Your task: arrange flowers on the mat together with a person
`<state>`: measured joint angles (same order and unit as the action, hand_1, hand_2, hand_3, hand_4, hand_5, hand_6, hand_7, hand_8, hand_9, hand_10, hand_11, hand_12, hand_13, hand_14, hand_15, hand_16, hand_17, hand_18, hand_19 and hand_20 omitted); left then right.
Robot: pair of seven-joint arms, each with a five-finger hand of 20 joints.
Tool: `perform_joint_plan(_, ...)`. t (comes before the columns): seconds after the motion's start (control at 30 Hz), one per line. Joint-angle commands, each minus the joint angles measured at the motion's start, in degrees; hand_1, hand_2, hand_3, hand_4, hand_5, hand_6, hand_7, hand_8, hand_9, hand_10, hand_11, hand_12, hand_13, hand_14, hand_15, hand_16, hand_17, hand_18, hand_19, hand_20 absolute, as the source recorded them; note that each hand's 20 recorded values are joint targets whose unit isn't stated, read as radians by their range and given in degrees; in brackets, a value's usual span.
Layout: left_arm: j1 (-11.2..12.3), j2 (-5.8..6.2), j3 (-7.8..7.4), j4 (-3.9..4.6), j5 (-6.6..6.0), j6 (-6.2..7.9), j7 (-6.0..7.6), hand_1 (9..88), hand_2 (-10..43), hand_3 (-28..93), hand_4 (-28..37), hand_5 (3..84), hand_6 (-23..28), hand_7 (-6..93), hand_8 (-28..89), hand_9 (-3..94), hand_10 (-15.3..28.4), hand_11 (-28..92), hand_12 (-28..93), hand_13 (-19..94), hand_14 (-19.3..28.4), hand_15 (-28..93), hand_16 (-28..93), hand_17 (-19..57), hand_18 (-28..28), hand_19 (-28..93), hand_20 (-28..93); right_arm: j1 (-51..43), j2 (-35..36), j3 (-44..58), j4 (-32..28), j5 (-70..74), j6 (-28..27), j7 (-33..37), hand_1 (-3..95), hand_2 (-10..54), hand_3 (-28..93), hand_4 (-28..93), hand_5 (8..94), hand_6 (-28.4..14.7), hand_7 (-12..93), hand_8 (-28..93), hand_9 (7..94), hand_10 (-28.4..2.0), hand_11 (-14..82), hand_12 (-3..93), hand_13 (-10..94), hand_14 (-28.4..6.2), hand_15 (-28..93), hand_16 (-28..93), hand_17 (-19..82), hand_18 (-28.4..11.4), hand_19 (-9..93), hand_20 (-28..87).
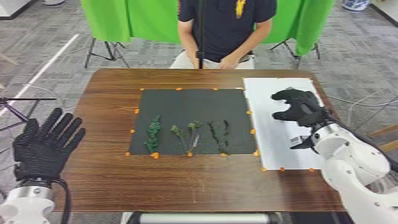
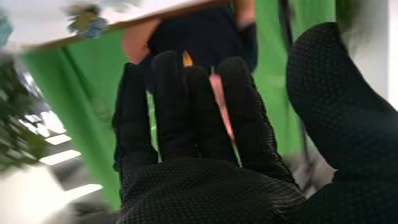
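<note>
The right hand's fingers (image 2: 238, 95) are up and straight, and the thumb (image 2: 329, 95) is wide apart from them. They have hold of nothing. The right hand (image 1: 306, 112) is over the white sheet (image 1: 271, 100), close to the counter's (image 1: 178, 185) right edge. I cannot tell if it touches the sheet. By its fingers, on something white, is a small blurry yellow and blue thing (image 2: 89, 25). It may be a flower, but I cannot say for sure.

Next to the white sheet is the dark mat (image 1: 178, 102), in the middle of the counter. Green sprigs (image 1: 153, 134) lie on the half of it by the counter's near edge, all pointing to the far edge. I count about five: one leafy one on the left, two with bushy tops that come close at the bottom, and two thin ones on the right.

The left hand (image 1: 43, 150) is beside the counter's left edge, near the front. Its fingers are straight and spread, and it holds nothing.

I count one dark mat and one white sheet. The green part looks laid out in a row. The far half of the mat is bare, so I think the flower tops are left to do, above the stems.
</note>
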<state>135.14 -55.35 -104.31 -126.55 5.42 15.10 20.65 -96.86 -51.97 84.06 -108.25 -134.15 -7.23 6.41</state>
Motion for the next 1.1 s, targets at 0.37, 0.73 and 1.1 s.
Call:
perform_joint_plan(0.37, 1.07, -0.81, -0.43, 0.20, 0.23, 0.55, -1.14, 24.8, 13.3, 72, -28.3, 43.0, 8.5, 6.0, -8, 38.7, 15.0, 15, 10, 30, 14.7, 23, -3, -2.9, 13.6, 27, 13, 5.60, 2.58, -8.70, 9.35, -21.75, -3.70, 1.22, 51.3, -9.5, 74, -28, 58.3, 3.0, 33, -14, 62.2, -9.4, 25.9, 23.9, 51, -8.1, 57, 33, 20, -18.6, 66, 23)
perform_joint_plan(0.73, 1.53, -0.48, -0.34, -0.02, -0.27, 0.59, -1.01, 25.2, 13.3, 72, -28.3, 43.1, 8.5, 6.2, -8, 38.8, 15.0, 15, 10, 30, 14.8, 23, -3, -2.9, 13.6, 27, 13, 4.41, 2.33, -9.05, 4.25, -16.58, 5.21, -0.03, 62.1, -9.5, 65, -28, 68.3, 3.6, 49, -4, 79.8, -6.8, 21.1, 50.5, 63, -5.9, 55, 50, 25, -18.4, 68, 30)
perform_joint_plan(1.1, 0.54, -0.79, 0.52, 1.35, -0.34, 1.69, -1.80, 25.3, 13.2, 72, -28.3, 43.1, 8.5, 6.3, -8, 38.8, 15.0, 15, 10, 31, 14.8, 23, -3, -2.8, 13.6, 27, 13, 21.17, -13.21, -23.44, 6.99, -11.93, 2.57, -4.73, 61.1, -9.5, 67, -28, 67.5, 3.5, 50, -2, 79.5, -7.3, 21.2, 52.0, 62, -6.2, 56, 51, 25, -18.3, 68, 31)
